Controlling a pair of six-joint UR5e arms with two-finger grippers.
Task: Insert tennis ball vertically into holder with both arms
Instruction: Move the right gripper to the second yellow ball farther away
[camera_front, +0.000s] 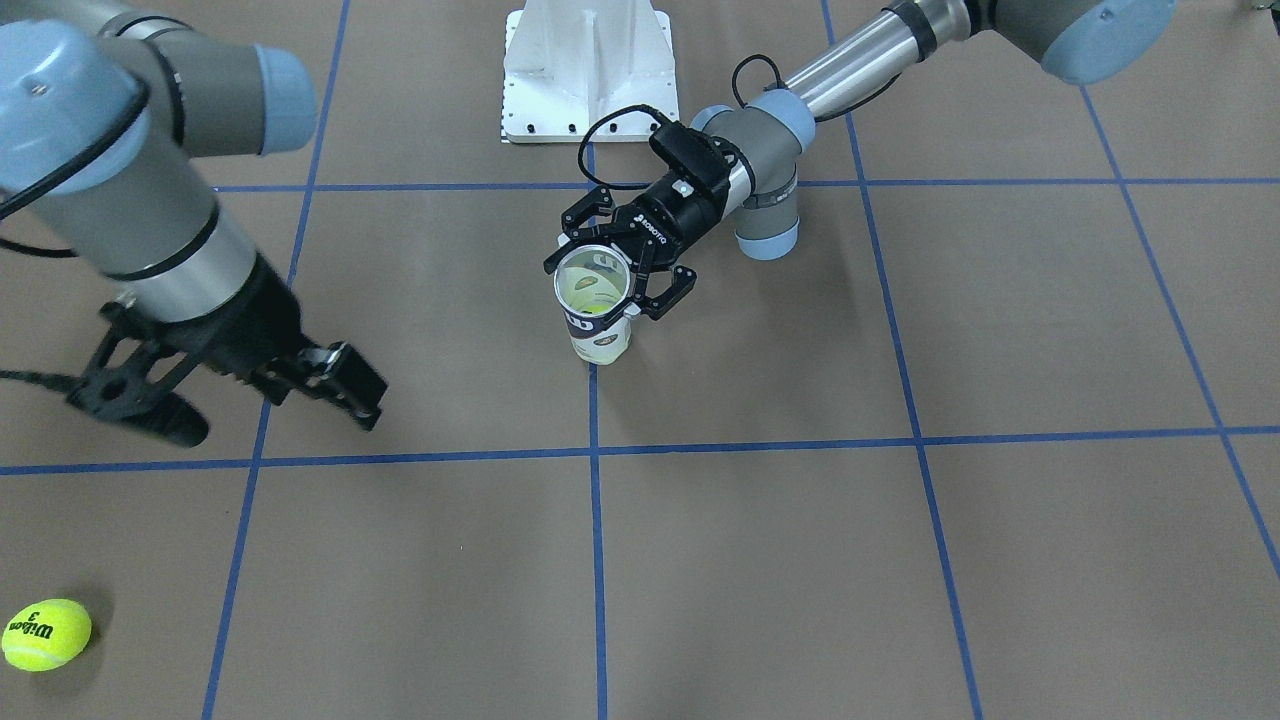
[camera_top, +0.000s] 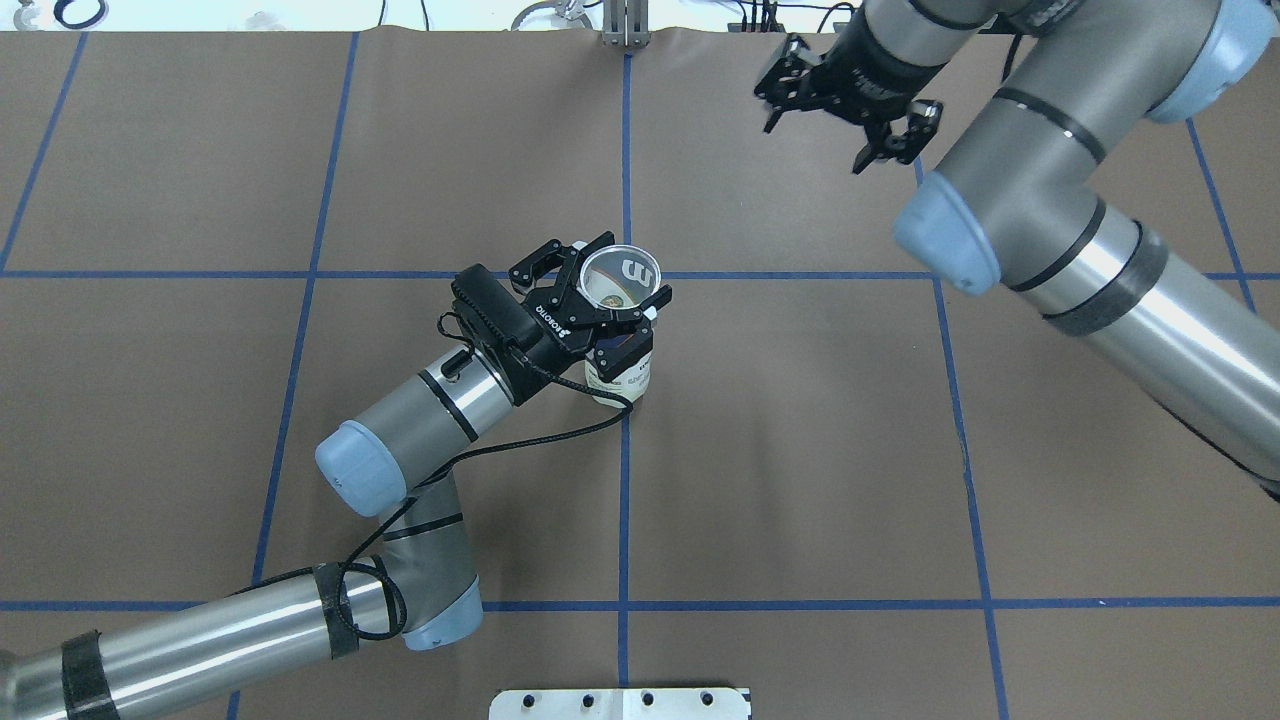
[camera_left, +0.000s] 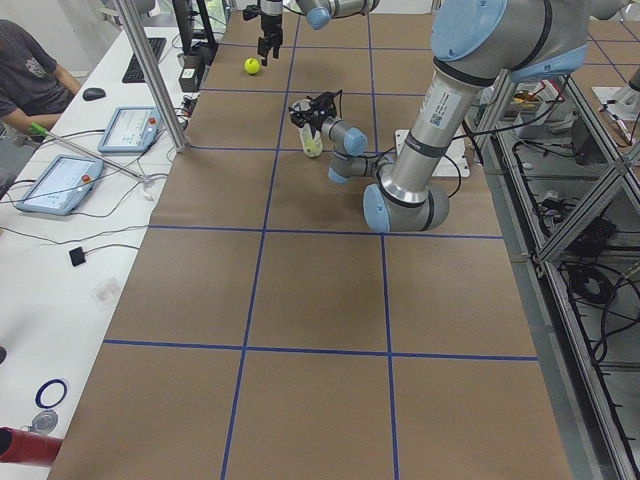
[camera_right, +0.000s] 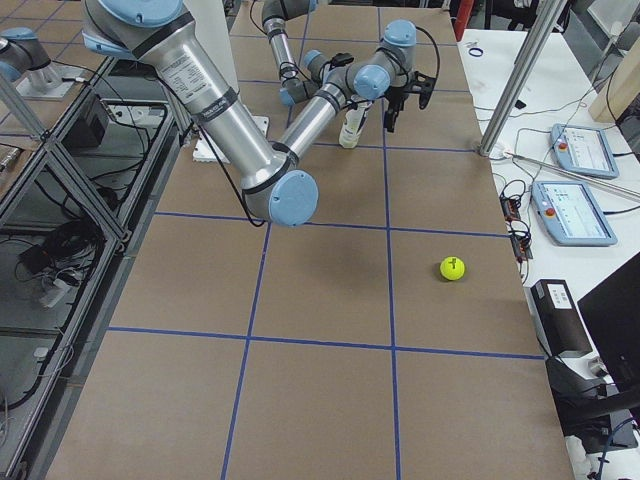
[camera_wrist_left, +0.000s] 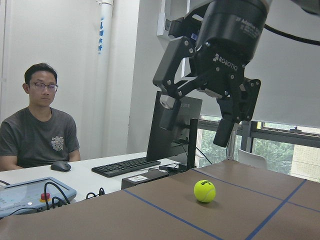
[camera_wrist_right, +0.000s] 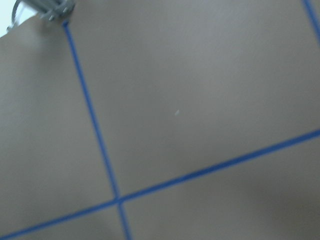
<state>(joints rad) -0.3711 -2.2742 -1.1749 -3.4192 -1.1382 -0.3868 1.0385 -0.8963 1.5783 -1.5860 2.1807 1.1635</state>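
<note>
Here, ROBOTIQ-marked left claw (camera_front: 598, 282) grips the W-logo holder (camera_front: 600, 338); right claw (camera_top: 813, 146) gapes empty; ball (camera_front: 46, 634) reads Wilson 3.

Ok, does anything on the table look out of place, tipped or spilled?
Nothing stands out. The holder stands upright in the left pincer; the tennis ball lies loose near the edge of the table, apart from the open right pincer.

Bright, even overhead light; faint soft shadows lie under the arms (camera_top: 1100, 270) on the table (camera_top: 800, 520). Right wrist view is blurred throughout.
</note>
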